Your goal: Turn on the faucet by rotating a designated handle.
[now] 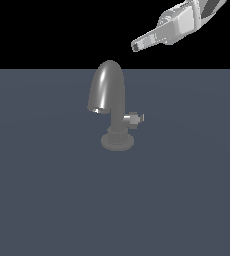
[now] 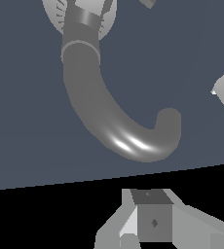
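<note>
Barely started: the gripper point(image 1: 137, 45) hangs well above the faucet point(image 1: 108, 95), jaws apparently clenched on nothing, handle point(image 1: 134, 118) untouched, so everything's left.

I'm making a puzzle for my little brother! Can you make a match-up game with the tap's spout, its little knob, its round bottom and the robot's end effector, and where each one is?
Things:
1. spout
2. handle
3. base
4. end effector

Places:
A. flat on the floor
B. up in the air, touching nothing
C. arching over, opening facing down
D. sticking sideways from the neck, toward the exterior view's right

Pairs: 1-C, 2-D, 3-A, 4-B
</note>
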Robot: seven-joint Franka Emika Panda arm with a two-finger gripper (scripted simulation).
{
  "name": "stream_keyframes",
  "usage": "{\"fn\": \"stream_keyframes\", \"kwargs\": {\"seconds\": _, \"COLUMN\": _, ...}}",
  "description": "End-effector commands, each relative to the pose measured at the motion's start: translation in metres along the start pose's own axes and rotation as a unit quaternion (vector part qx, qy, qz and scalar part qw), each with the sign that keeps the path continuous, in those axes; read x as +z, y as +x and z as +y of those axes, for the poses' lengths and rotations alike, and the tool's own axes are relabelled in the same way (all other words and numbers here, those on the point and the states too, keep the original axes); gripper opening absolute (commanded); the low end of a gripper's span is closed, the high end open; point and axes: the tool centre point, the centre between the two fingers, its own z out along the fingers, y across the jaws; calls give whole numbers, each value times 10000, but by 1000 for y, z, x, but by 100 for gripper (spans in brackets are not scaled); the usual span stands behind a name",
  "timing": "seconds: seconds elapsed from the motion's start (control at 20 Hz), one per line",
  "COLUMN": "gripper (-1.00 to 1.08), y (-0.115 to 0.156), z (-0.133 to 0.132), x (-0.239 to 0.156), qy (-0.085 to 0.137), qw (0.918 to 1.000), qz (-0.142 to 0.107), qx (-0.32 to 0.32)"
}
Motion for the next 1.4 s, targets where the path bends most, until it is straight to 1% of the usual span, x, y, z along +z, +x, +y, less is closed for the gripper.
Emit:
{"fn": "stream_keyframes", "kwargs": {"seconds": 0.0, "gripper": -100, "y": 16, "z": -5, "x": 0, "qy": 131, "qw": 9992, "qz": -274, "qx": 256}}
{"fn": "stream_keyframes", "kwargs": {"seconds": 0.25, "gripper": -100, "y": 48, "z": -11, "x": 3, "qy": 394, "qw": 9930, "qz": -810, "qx": 767}}
{"fn": "stream_keyframes", "kwargs": {"seconds": 0.45, "gripper": -100, "y": 76, "z": -13, "x": 9, "qy": 612, "qw": 9831, "qz": -1249, "qx": 1188}}
{"fn": "stream_keyframes", "kwargs": {"seconds": 0.6, "gripper": -100, "y": 96, "z": -14, "x": 15, "qy": 782, "qw": 9725, "qz": -1588, "qx": 1515}}
{"fn": "stream_keyframes", "kwargs": {"seconds": 0.85, "gripper": -100, "y": 130, "z": -12, "x": 29, "qy": 1059, "qw": 9494, "qz": -2136, "qx": 2044}}
{"fn": "stream_keyframes", "kwargs": {"seconds": 1.0, "gripper": -100, "y": 144, "z": -11, "x": 36, "qy": 1180, "qw": 9370, "qz": -2374, "qx": 2274}}
{"fn": "stream_keyframes", "kwargs": {"seconds": 1.1, "gripper": -100, "y": 151, "z": -10, "x": 40, "qy": 1241, "qw": 9302, "qz": -2495, "qx": 2389}}
{"fn": "stream_keyframes", "kwargs": {"seconds": 1.2, "gripper": -100, "y": 156, "z": -9, "x": 44, "qy": 1288, "qw": 9248, "qz": -2587, "qx": 2476}}
{"fn": "stream_keyframes", "kwargs": {"seconds": 1.35, "gripper": -100, "y": 161, "z": -8, "x": 47, "qy": 1333, "qw": 9193, "qz": -2677, "qx": 2559}}
